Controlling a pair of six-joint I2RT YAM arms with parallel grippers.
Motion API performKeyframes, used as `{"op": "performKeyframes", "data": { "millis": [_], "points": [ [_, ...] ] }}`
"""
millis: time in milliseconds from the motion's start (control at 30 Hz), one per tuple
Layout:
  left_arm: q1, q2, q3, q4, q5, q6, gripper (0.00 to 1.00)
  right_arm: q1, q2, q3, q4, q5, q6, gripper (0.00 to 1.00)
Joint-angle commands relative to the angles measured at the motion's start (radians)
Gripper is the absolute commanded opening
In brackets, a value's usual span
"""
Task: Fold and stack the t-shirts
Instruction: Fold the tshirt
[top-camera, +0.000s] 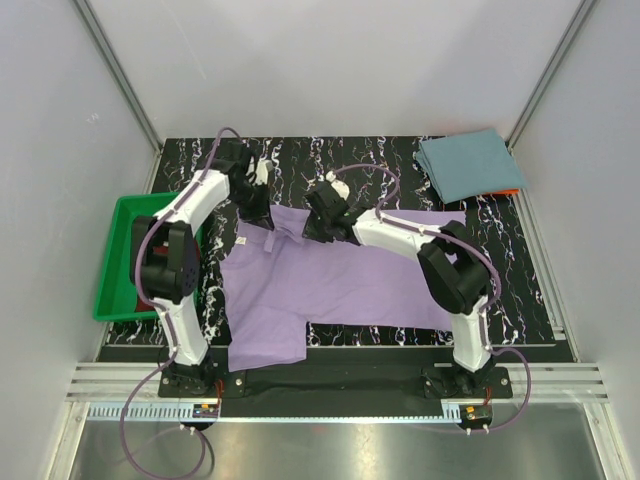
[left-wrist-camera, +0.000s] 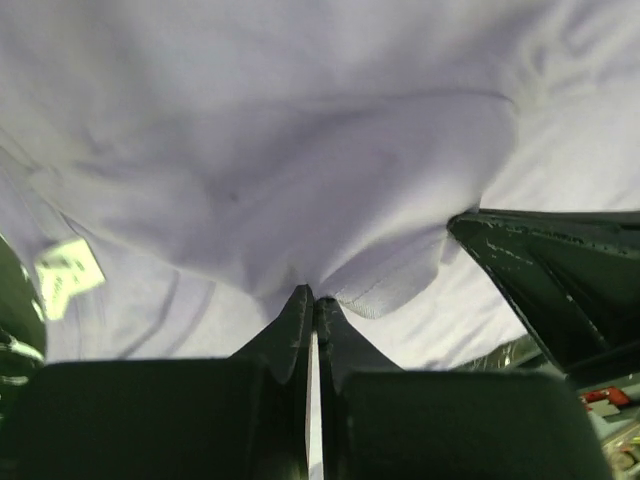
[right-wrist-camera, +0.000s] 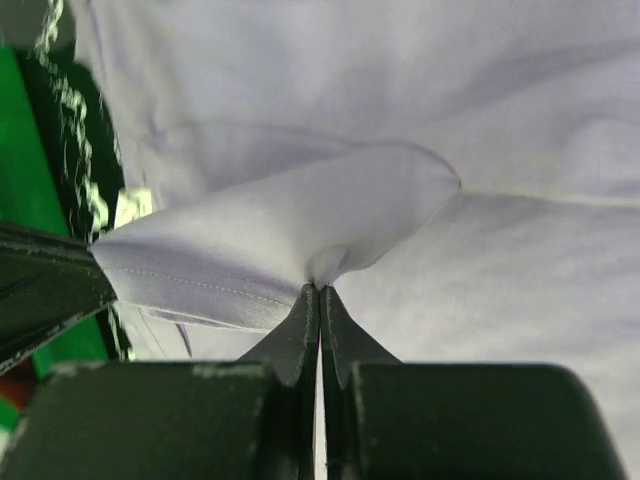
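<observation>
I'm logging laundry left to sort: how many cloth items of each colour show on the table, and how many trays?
purple shirt: 1
teal shirt: 1
green tray: 1
Total: 3
An orange edge peeks from under the teal shirt. I cannot tell what it is, so it is not counted.

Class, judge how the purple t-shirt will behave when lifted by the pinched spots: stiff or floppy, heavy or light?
Probably floppy: the purple t-shirt puckers into soft folds where the left hand and right hand pinch it. Likely light: small pinches tent the cloth. The rest would probably sag.
</observation>
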Motion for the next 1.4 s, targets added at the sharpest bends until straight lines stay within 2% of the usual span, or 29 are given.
{"op": "performKeyframes", "data": {
  "millis": [0,100,333,367,433,500,533,600,800,1033,1133,1367],
  "points": [
    [-0.072,-0.060,-0.012,-0.053,-0.058,0.059,0.02,0.002,-0.092,-0.061,-0.061,-0.050,-0.106,0.00],
    [-0.107,-0.067,-0.041,-0.118,-0.145,0.070,0.02,0.002,-0.122,-0.083,-0.092,-0.083,-0.159,0.00],
    [-0.146,-0.146,-0.167,-0.156,-0.221,0.041,0.14,0.004,-0.201,-0.172,-0.119,-0.157,-0.242,0.00],
    [-0.146,-0.165,-0.182,-0.153,-0.239,0.019,0.27,0.002,-0.203,-0.182,-0.113,-0.198,-0.247,0.00],
    [-0.138,-0.196,-0.228,-0.123,-0.339,-0.081,0.43,0.004,-0.194,-0.205,-0.087,-0.229,-0.250,0.00],
    [-0.097,-0.262,-0.271,-0.040,-0.327,-0.145,0.57,0.004,-0.186,-0.222,-0.076,-0.244,-0.247,0.00],
    [-0.080,-0.287,-0.297,-0.008,-0.310,-0.198,0.57,0.002,-0.183,-0.228,-0.060,-0.248,-0.241,0.00],
    [-0.045,-0.333,-0.357,0.075,-0.282,-0.235,0.58,0.004,-0.189,-0.239,-0.044,-0.260,-0.235,0.00],
    [-0.043,-0.376,-0.532,0.279,-0.222,-0.350,0.54,0.004,-0.180,-0.229,-0.021,-0.277,-0.222,0.00],
    [-0.043,-0.330,-0.609,0.370,-0.225,-0.380,0.50,0.002,-0.168,-0.245,-0.009,-0.271,-0.210,0.00],
    [-0.043,-0.310,-0.604,0.371,-0.245,-0.375,0.45,0.002,-0.160,-0.241,-0.010,-0.271,-0.209,0.00],
    [-0.043,-0.282,-0.584,0.356,-0.252,-0.364,0.22,0.002,-0.143,-0.238,-0.006,-0.266,-0.199,0.00]
  ]
}}
